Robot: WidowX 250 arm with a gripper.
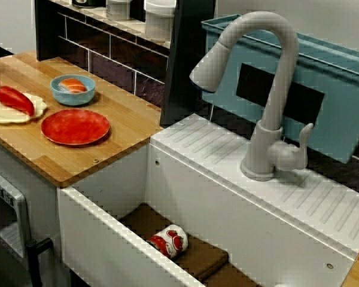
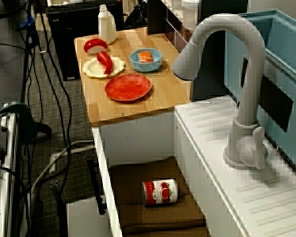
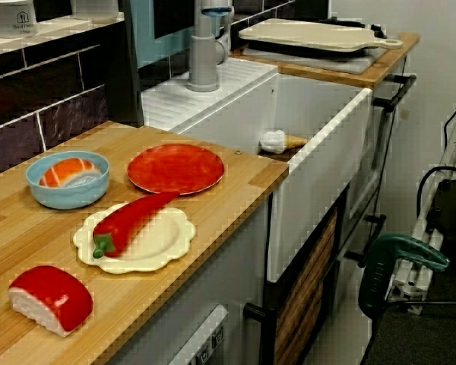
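No gripper shows in any view. A red plate (image 1: 75,126) (image 2: 128,87) (image 3: 175,168) lies on the wooden counter (image 1: 125,119) near the sink. Behind it stands a blue bowl (image 1: 73,89) (image 2: 146,59) (image 3: 68,179) holding a salmon sushi piece. A red pepper (image 1: 15,99) (image 2: 105,61) (image 3: 129,220) rests on a scalloped cream plate (image 3: 159,239). A red-and-white can (image 1: 169,241) (image 2: 160,192) lies on its side on a brown mat in the white sink (image 2: 138,133).
A grey faucet (image 1: 275,113) (image 2: 246,98) arches over the sink, with a teal rack (image 1: 341,89) behind it. A red-topped sushi piece (image 3: 51,298) and a white bottle (image 2: 106,24) sit at the counter's far end. A cutting board (image 3: 319,34) lies beyond the sink.
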